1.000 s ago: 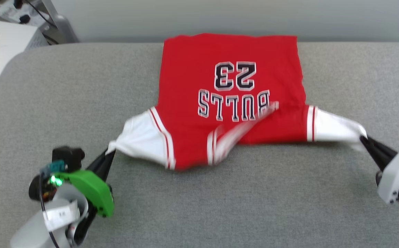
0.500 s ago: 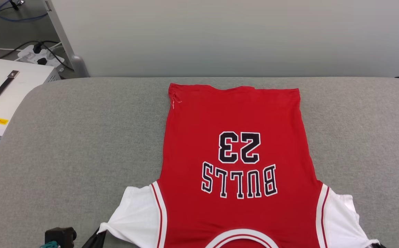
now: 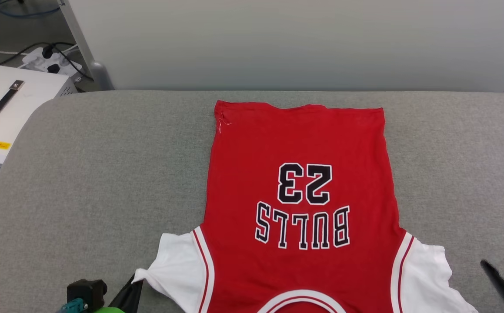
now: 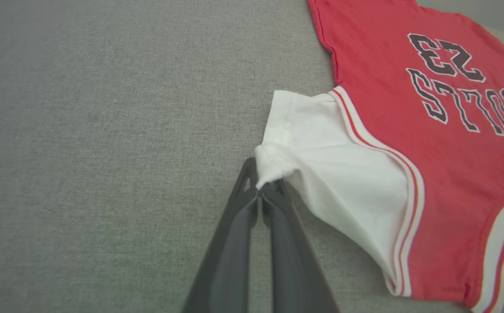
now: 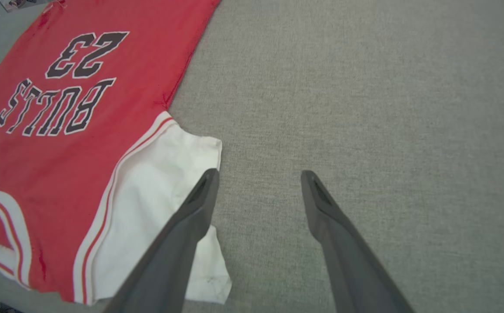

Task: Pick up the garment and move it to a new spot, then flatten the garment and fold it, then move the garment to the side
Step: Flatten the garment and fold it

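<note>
Garment [image 3: 299, 143] flat on grey surface [image 3: 104, 174] — left jaws clamp sleeve [image 4: 343, 174], right jaws apart — white box [image 3: 12, 104] nearby.

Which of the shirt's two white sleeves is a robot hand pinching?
The sleeve on the robot's left: its tip is bunched in the shut left hand. The other sleeve lies loose beside the open right hand.

Left hand [image 4: 262, 189] pinched shut, right hand [image 5: 260, 174] spread wide open.
</note>
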You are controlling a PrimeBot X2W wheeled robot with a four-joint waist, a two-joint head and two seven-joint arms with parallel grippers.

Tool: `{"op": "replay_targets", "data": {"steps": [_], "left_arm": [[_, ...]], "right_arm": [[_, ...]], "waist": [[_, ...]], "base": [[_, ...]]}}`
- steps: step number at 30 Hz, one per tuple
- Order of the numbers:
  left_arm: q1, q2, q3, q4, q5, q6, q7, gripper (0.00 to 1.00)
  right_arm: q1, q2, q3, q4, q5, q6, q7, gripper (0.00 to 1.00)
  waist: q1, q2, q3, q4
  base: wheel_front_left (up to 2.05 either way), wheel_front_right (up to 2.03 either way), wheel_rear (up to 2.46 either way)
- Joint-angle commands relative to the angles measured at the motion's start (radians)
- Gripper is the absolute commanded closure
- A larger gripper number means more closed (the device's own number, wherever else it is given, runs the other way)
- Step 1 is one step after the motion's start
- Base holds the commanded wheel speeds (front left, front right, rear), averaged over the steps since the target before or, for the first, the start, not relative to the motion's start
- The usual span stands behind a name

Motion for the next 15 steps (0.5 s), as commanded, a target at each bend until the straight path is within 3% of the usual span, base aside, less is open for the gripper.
{"op": "replay_targets", "data": {"steps": [1,2,3,7,10,15], "left_arm": [[-0.035,-0.013,0.017,-0.043,0.040,0.020,-0.006,1.00],[-0.040,-0.015,0.020,-0.054,0.048,0.023,-0.006,1.00],[-0.064,-0.019,0.028,-0.098,0.079,0.038,-0.006,1.00],[-0.103,-0.030,0.038,-0.157,0.121,0.054,-0.006,1.00],[-0.133,-0.048,0.043,-0.199,0.148,0.059,-0.006,1.00],[-0.181,-0.096,0.061,-0.267,0.183,0.046,-0.006,1.00]], "right_arm": [[-0.076,-0.026,-0.120,-0.075,-0.056,-0.001,0.020,0.00],[-0.098,-0.031,-0.152,-0.094,-0.074,-0.001,0.028,0.00],[-0.195,-0.040,-0.255,-0.155,-0.133,-0.001,0.078,0.00],[-0.351,-0.054,-0.342,-0.220,-0.183,-0.001,0.219,0.00],[-0.481,-0.046,-0.367,-0.219,-0.180,-0.001,0.376,0.00],[-0.735,-0.029,-0.340,-0.129,-0.168,-0.001,0.743,0.00]], "waist": [[0.0001,0.0000,0.041,0.019],[0.0001,0.0000,0.052,0.024],[0.0001,0.0000,0.103,0.049],[0.0001,0.0000,0.186,0.091],[0.0001,0.0000,0.249,0.125],[0.0001,0.0000,0.364,0.184]], "base": [[0.00,0.00,0.00],[0.00,0.00,0.00],[0.00,0.00,0.00],[0.00,0.00,0.00],[0.00,0.00,0.00],[0.00,0.00,0.00]]}}
